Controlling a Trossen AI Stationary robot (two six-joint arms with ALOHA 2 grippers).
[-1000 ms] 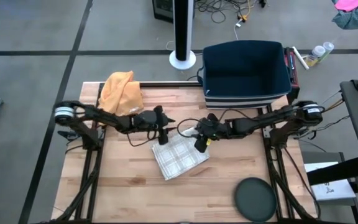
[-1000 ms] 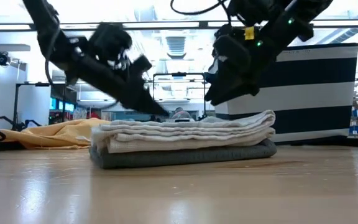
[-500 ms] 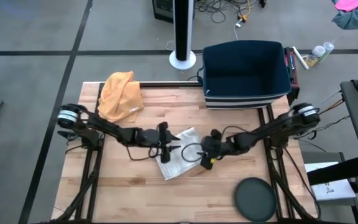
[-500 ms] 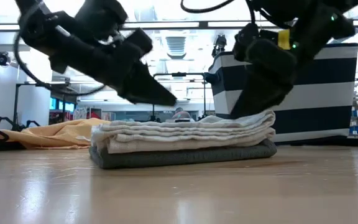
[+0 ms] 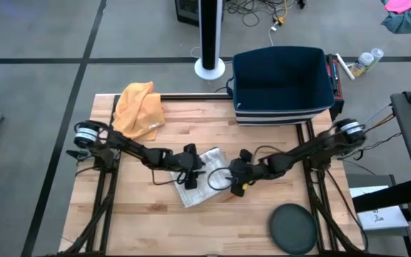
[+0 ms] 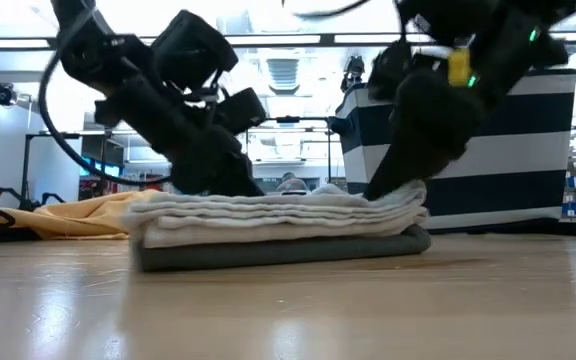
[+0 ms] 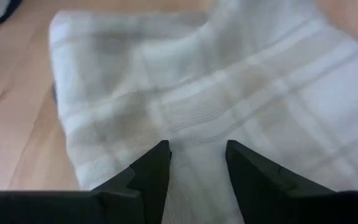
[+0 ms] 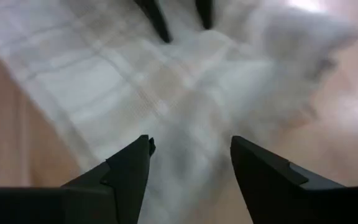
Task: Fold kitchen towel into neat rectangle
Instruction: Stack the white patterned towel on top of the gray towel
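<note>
Here, both open tools [image 5: 191, 163] [image 5: 235, 176] on unlabelled folded towel [image 5: 200, 187].

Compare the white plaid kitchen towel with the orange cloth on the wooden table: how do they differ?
The white plaid kitchen towel lies folded in flat, stacked layers; the orange cloth sits in a crumpled heap. The towel is mid-table between both grippers; the orange cloth is at the far left corner, untouched. The orange cloth rests on the wooden table, the towel on a dark grey cloth.

The kitchen towel [image 5: 200, 176] is soft woven checked cloth, matt; the table [image 5: 148, 221] is smooth, faintly glossy wood planks; an orange cloth [image 5: 138, 106] lies rumpled.
</note>
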